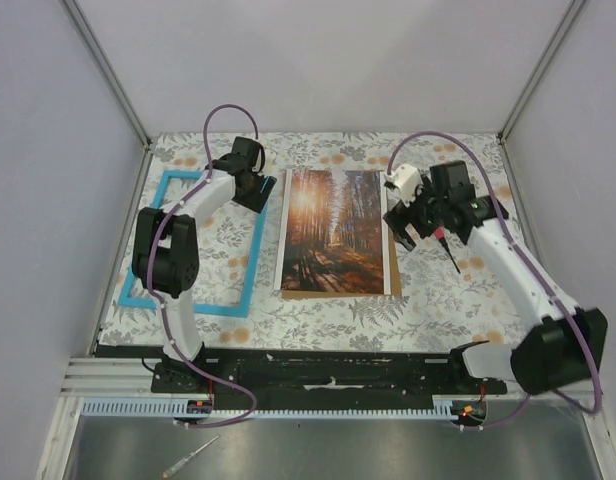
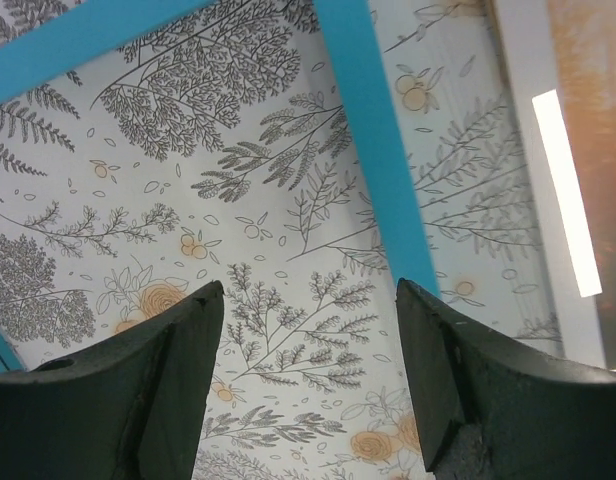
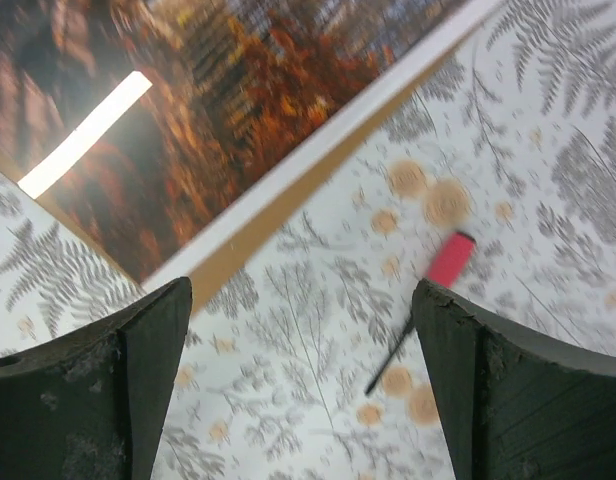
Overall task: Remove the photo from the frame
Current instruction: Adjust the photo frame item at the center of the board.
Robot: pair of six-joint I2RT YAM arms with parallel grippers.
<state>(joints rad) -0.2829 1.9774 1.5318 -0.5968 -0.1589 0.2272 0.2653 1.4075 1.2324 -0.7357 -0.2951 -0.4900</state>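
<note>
- The photo (image 1: 337,230) lies flat and face up in the middle of the table (image 1: 288,322), on the flowered cover (image 1: 438,300); its long sides run from the near edge toward the far edge.
- The frame (image 1: 250,268) lies flat toward the left edge of the table, with only the cover showing inside it; its right bar is just beside the photo's left side, with a narrow strip of cover between them, so the two do not touch.
- The left gripper (image 1: 253,186) hangs over the far right corner of the frame, jaws apart and holding nothing; in the left wrist view the left gripper (image 2: 308,290) has bare cover between its jaws, the blue bar of the frame (image 2: 373,150) runs down to the right-hand jaw, and the photo (image 2: 588,100) sits at the picture's right border.
- The right gripper (image 1: 403,228) hangs at the photo's right side, toward the far end, jaws spread wide and empty; in the right wrist view the right gripper (image 3: 303,290) is over bare cover, with the photo (image 3: 238,100) just beyond the jaws, its white rim and a brown strip below it in sight.
- A small red-handled tool (image 1: 448,250) lies on the cover right of the photo, apart from it; it also shows in the right wrist view (image 3: 448,262), near the right-hand jaw.
</note>
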